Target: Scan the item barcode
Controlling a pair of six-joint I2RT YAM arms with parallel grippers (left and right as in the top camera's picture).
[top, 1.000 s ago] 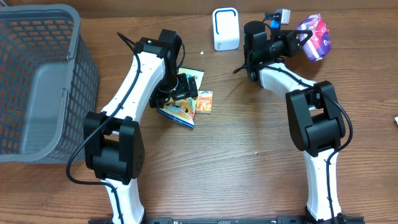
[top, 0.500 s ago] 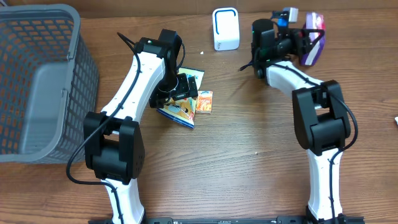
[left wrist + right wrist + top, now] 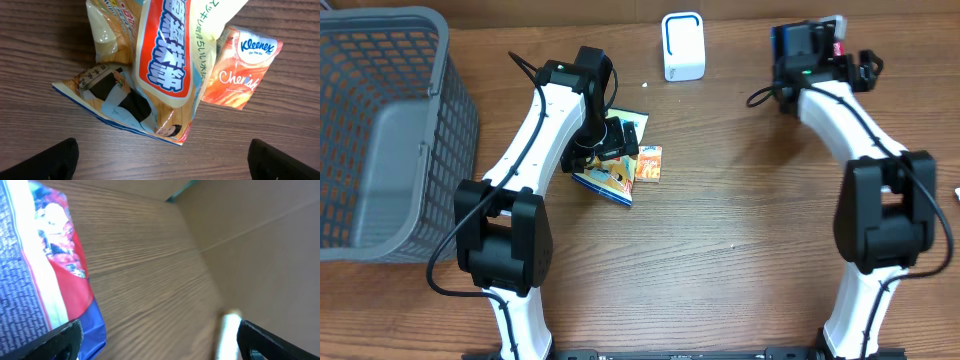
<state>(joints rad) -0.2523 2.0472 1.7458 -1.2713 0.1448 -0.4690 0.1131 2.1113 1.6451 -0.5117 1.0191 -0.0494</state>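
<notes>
the right end effector (image 3: 157, 342) is released, the red-and-blue packet (image 3: 45, 265) just beside it over the surface (image 3: 150, 255), while the left end effector (image 3: 162, 162) hangs released above a snack bag (image 3: 160, 65).

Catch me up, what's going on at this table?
Left gripper hangs open over a snack bag lying next to a Kleenex pack. Right gripper is open at the far edge of the table, a red-and-blue packet by one finger, not gripped. Nothing is held up to the white box.
</notes>
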